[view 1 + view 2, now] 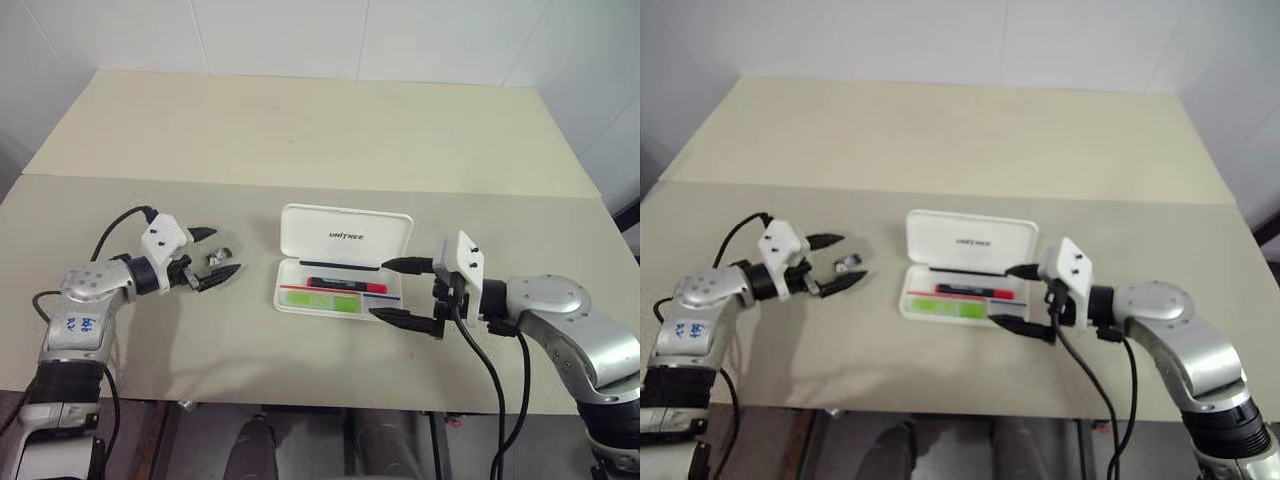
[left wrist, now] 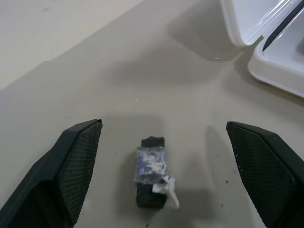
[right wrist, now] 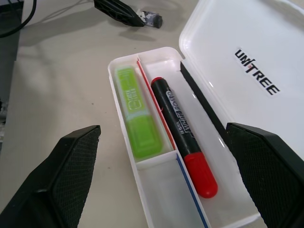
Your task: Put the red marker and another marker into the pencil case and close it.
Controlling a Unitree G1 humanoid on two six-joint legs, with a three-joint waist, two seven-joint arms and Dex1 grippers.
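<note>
- White hard plastic forms the pencil case (image 1: 340, 268), a rounded rectangle lying near the middle of the beige table (image 1: 300, 130) with its hinged lid standing open at the far side.
- Dark "UNITREE" lettering sits on the inside of the lid, and a thin red and blue stripe runs along the divider inside the tray.
- The red marker (image 3: 183, 135) lies flat in the tray's compartment nearer the lid: slim, with a dark barrel bearing white print, a red cap at one end and a red tip at the other.
- The green marker (image 3: 137, 118) lies in the narrower compartment beside it, parallel to the red one, with the divider between them; it is short, chunky and bright lime, with a lighter label panel on its upper face.
- The right gripper (image 1: 408, 292) hovers just beside the case's right end, its two black fingers spread wide with nothing between them, one near the lid's edge and one near the tray's front corner.
- The left gripper (image 1: 216, 253) is well to the left of the case, likewise spread and empty.
- A small dark object (image 2: 152, 173) with a scrap of pale tape or label on it lies on the table between the left gripper's fingers, not pinched by either.
</note>
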